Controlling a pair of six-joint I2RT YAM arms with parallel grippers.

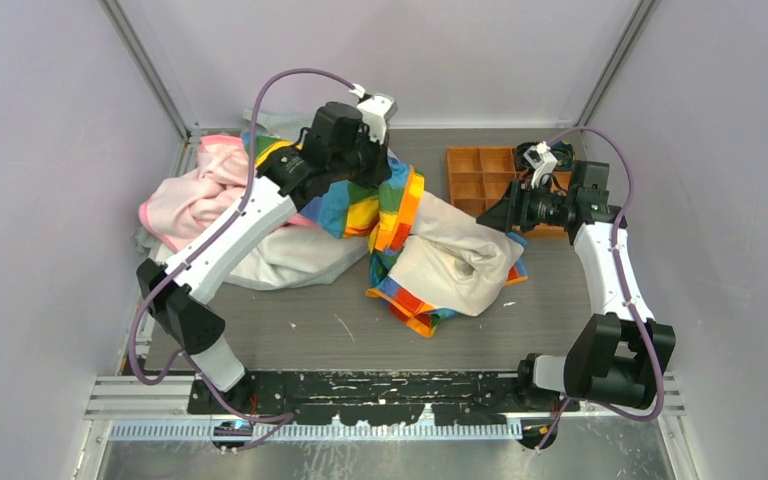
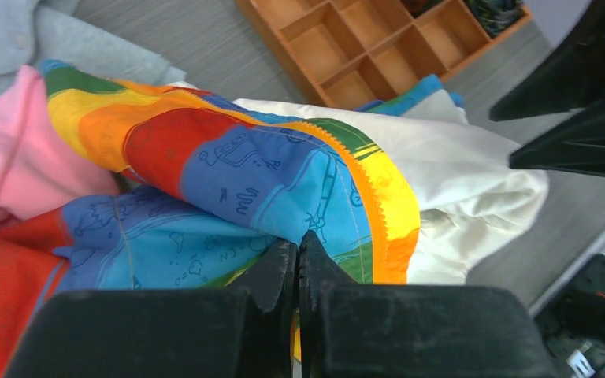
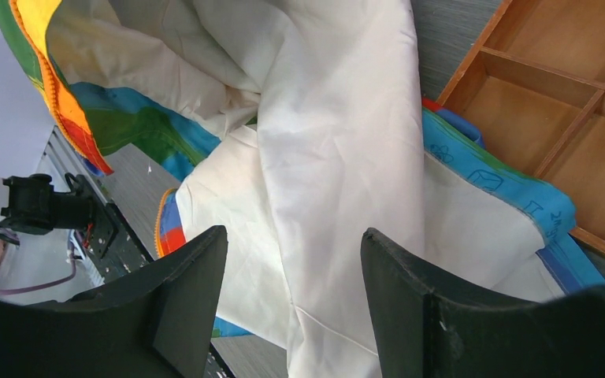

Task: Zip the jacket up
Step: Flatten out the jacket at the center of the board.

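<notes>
I see the jacket [image 1: 400, 215] crumpled mid-table between a soft pink garment [image 1: 195, 195] and a gridded wooden tray [image 1: 475, 175], its rainbow stripes and smooth cream lining showing. My left gripper [image 2: 298, 256] is pressed fully closed against a blue fold. The right gripper [image 3: 294, 291] gapes wide over the lining.

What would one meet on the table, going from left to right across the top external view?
Pink garment → jacket → wooden compartment tray.
</notes>
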